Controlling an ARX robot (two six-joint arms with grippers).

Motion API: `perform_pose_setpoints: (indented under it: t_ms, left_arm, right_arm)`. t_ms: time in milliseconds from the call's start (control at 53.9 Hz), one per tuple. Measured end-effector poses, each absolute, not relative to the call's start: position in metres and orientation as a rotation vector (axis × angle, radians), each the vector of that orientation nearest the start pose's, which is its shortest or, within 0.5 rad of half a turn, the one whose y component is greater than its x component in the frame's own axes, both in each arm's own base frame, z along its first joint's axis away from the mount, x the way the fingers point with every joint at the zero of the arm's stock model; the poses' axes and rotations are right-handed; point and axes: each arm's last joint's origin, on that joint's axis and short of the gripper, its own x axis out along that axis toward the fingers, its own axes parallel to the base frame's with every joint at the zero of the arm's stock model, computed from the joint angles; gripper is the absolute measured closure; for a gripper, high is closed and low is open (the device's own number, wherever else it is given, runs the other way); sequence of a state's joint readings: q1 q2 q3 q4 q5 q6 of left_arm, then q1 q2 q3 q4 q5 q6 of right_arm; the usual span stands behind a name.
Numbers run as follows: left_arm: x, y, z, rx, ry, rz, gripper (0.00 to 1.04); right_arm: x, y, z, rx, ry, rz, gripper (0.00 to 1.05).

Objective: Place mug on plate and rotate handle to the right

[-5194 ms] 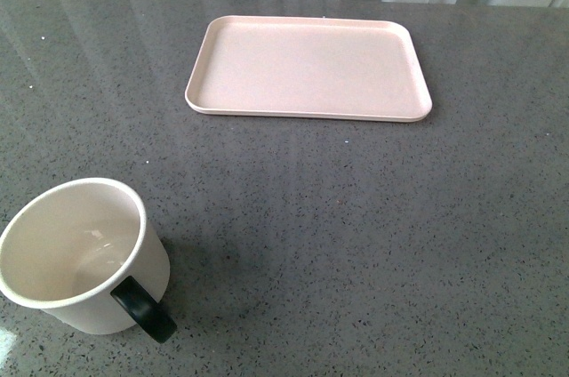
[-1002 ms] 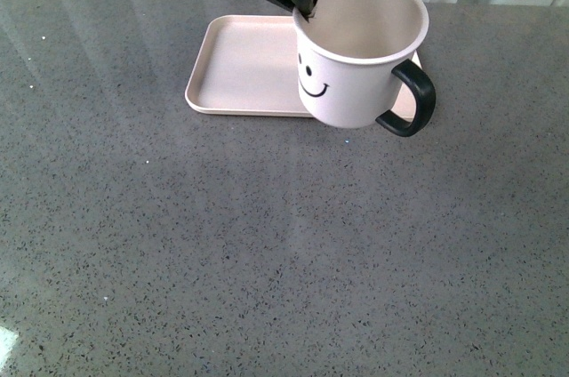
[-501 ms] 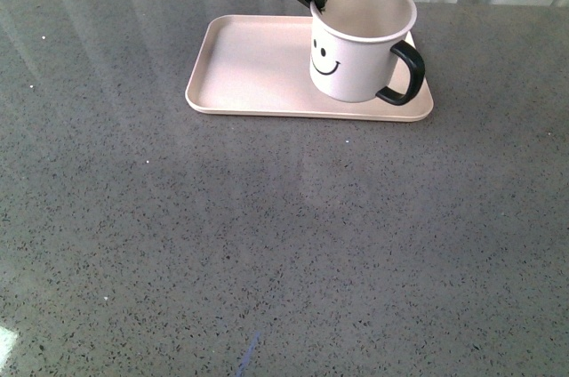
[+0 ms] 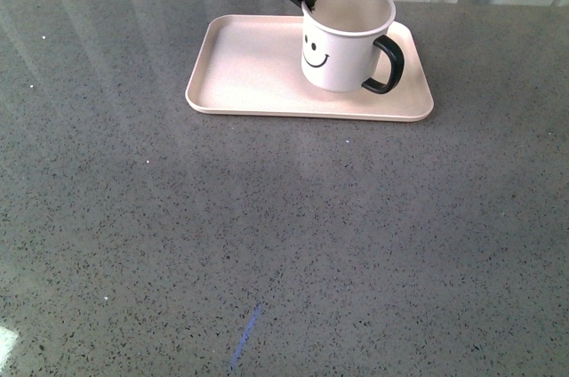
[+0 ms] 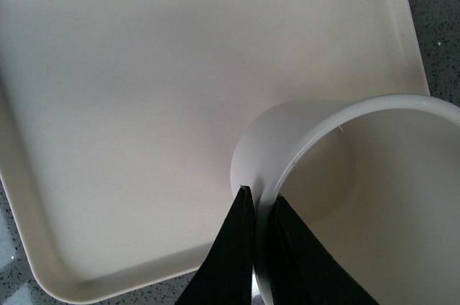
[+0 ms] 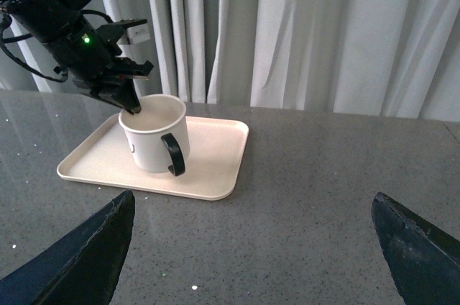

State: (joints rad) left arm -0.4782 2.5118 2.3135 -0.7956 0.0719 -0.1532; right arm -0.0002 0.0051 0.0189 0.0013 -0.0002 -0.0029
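The cream mug [image 4: 342, 44] with a black smiley face is held upright just above the right half of the pale pink plate [image 4: 249, 70]. Its black handle [image 4: 386, 64] points right. My left gripper [image 4: 308, 4] comes from the far side and is shut on the mug's rim, one finger inside and one outside. The left wrist view shows the pinched rim [image 5: 260, 201] above the plate [image 5: 144, 103]. The right wrist view shows the mug [image 6: 153, 143], its handle [image 6: 174, 155] and the plate [image 6: 215, 157] from the side. My right gripper [image 6: 251, 247] is open and empty, well back from the plate.
A dark grey speckled tabletop [image 4: 284, 244] stretches in front of the plate. Pale curtains [image 6: 323, 32] hang behind the table's far edge. The left arm [image 6: 68, 10] reaches over the plate from its far side.
The left gripper has carried the mug from the near left of the table to the plate and is still lowering it over the right half, handle pointing right.
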Motion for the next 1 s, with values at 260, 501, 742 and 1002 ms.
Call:
perform_pose_setpoints:
  t_ms: [260,501,742,1002]
  left_arm:
    - [0.488,-0.248,0.174,0.076,1.039,-0.426,1.02]
    - [0.494,-0.248,0.167,0.086,1.047,-0.430,1.02]
    - [0.497,-0.247,0.163,0.086,1.054,-0.442,1.02]
    - [0.498,-0.247,0.159,0.092,1.057,-0.450,1.02]
  right_arm:
    - [0.097,0.000,0.170,-0.003,-0.015,0.000,0.09]
    - [0.097,0.000,0.170,-0.003,-0.015,0.000,0.09]
    - [0.097,0.000,0.170,-0.003,-0.015,0.000,0.09]
    - [0.097,0.000,0.170,-0.003,-0.015,0.000,0.09]
